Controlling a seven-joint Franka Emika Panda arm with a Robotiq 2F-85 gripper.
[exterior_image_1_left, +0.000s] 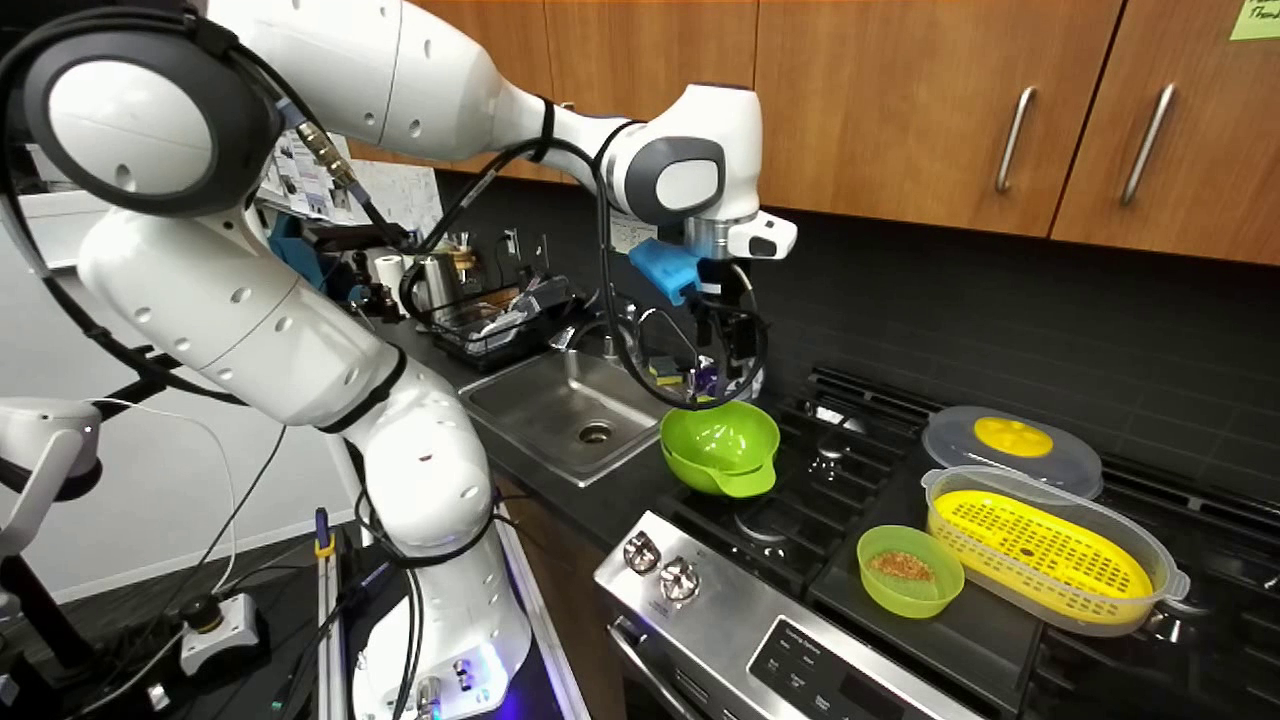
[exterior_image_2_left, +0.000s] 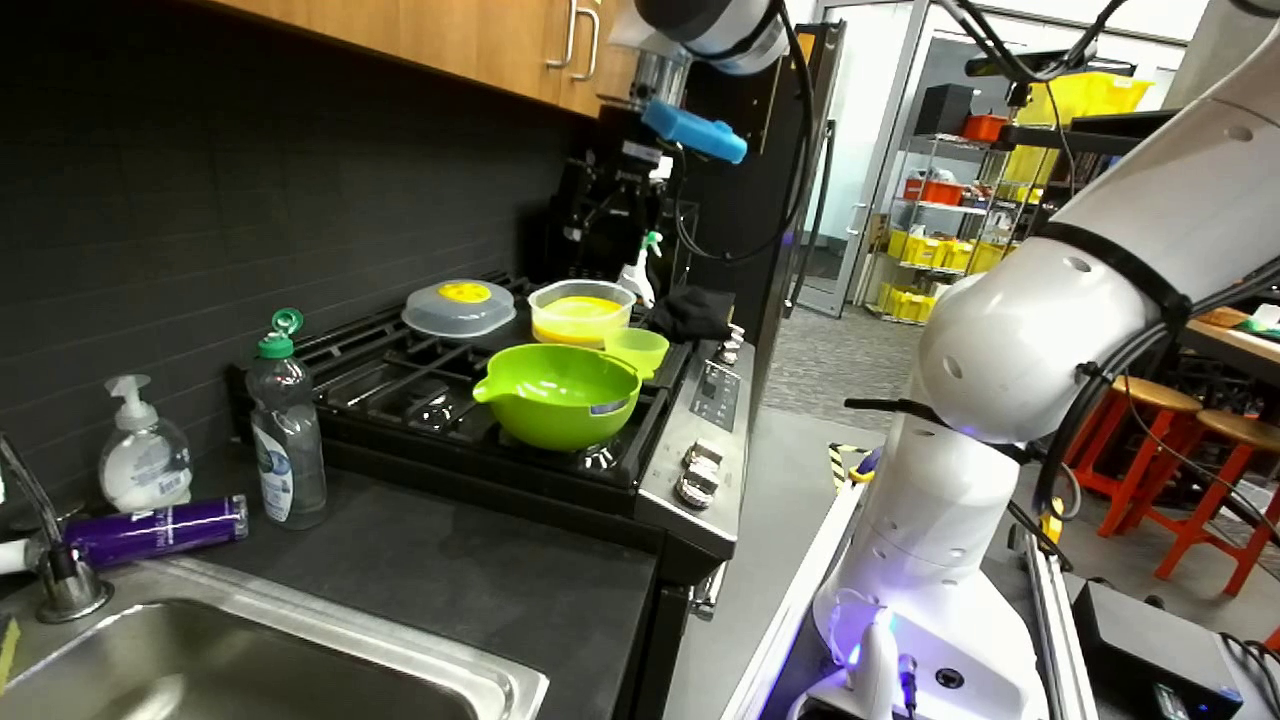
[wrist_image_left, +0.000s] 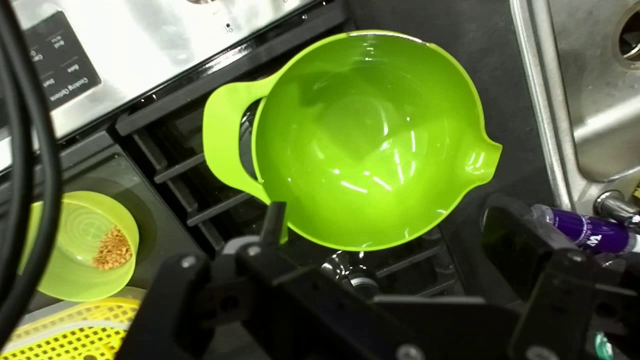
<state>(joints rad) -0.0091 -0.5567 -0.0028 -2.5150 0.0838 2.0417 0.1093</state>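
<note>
Green spouted mixing bowl (wrist_image_left: 365, 145) rests on the stove grates (wrist_image_left: 217, 207); our tool (wrist_image_left: 388, 225) hangs above, spread wide.
If we descend misaligned, knocking the handle (wrist_image_left: 221, 135) could slide or tip the bowl.

My glossy white arm (exterior_image_1_left: 235, 315) is sporting grey joint covers (exterior_image_1_left: 640, 185), small round dimples (exterior_image_1_left: 241, 295) and black straps (exterior_image_1_left: 370, 395), with black cables (wrist_image_left: 49, 155) running alongside. A bright blue block (exterior_image_2_left: 690, 130) is jutting out above my black gripper (wrist_image_left: 387, 215) — pale screw heads (wrist_image_left: 254, 250) are dotting its links. My white base (exterior_image_1_left: 470, 625) is glowing blue-violet.
</note>
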